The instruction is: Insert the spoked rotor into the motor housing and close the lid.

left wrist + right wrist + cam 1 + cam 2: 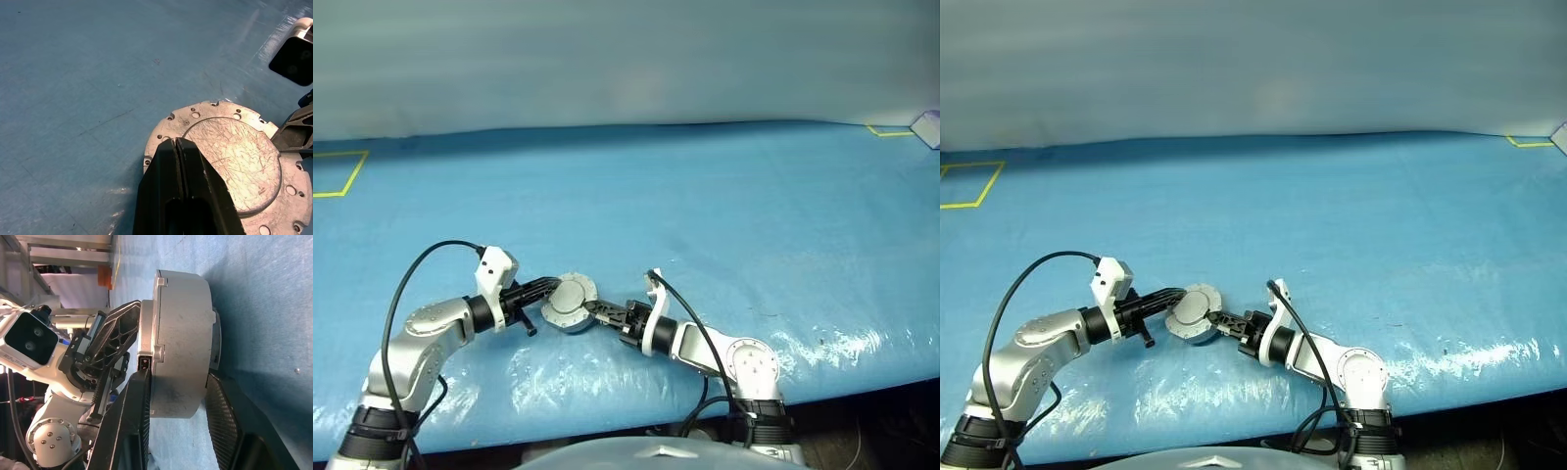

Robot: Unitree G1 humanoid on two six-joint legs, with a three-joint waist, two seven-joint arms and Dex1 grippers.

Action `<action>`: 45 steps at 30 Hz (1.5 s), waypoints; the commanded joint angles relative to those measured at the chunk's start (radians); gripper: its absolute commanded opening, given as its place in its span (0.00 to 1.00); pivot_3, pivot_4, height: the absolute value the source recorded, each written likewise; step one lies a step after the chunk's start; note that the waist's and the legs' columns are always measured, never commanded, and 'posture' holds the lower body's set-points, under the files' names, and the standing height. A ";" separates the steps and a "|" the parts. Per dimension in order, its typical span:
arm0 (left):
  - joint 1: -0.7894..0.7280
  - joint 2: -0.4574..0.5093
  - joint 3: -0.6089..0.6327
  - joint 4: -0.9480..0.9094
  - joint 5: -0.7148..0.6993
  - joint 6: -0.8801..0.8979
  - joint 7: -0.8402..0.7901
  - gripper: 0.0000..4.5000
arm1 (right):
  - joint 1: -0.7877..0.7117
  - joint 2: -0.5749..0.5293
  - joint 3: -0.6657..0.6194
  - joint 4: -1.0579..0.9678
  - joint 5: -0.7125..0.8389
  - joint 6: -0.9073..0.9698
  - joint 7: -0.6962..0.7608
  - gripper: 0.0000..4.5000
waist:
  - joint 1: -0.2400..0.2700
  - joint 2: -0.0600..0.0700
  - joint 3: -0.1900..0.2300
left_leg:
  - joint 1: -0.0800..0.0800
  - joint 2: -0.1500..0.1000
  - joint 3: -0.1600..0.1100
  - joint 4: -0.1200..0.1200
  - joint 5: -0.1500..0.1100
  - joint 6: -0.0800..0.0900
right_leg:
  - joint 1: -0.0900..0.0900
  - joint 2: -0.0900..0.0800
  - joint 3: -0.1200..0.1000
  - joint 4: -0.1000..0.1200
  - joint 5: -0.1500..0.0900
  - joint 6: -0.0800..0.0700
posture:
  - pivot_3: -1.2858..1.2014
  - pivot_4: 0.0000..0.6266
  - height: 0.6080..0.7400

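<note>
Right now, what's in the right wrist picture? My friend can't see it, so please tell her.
The closed motor housing, a round grey drum with its lid on, sits between the right tool's two black fingers. The left tool presses on the lid from the other side, over a blue table.

surface [724, 206]: covered in a glossy blue sheet, glare seen along the near edge; yellow tape [340, 176]: corner outlines marked at far left and far right; wall [626, 59]: plain pale grey-blue behind; floor: dark strip seen below the near edge
</note>
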 commanded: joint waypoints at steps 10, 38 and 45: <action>0.116 -0.253 0.280 -0.224 -0.315 0.043 0.248 0.00 | 0.028 0.044 -0.012 -0.039 0.083 -0.053 -0.051 0.28 | 0.002 -0.005 0.007 | -0.008 0.000 -0.001 0.001 0.000 0.000 | -0.007 0.000 0.000 0.000 0.001 0.001 | 0.52 0.24 1.00; 0.245 -0.648 0.231 -0.181 -1.017 0.069 0.705 1.00 | -0.193 0.094 -0.074 -0.005 0.222 -0.333 -0.104 0.28 | 0.001 -0.007 0.012 | -0.018 -0.002 0.000 0.007 0.000 0.001 | -0.013 0.000 0.001 0.000 0.005 -0.003 | 0.52 0.24 1.00; 0.247 -0.658 0.193 -0.165 -1.050 0.065 0.674 1.00 | -0.155 0.098 0.010 -0.072 0.277 -0.324 -0.140 0.28 | 0.000 -0.007 0.012 | -0.018 -0.002 0.000 0.007 0.000 0.001 | -0.013 0.000 0.001 0.001 0.005 -0.003 | 0.52 0.24 1.00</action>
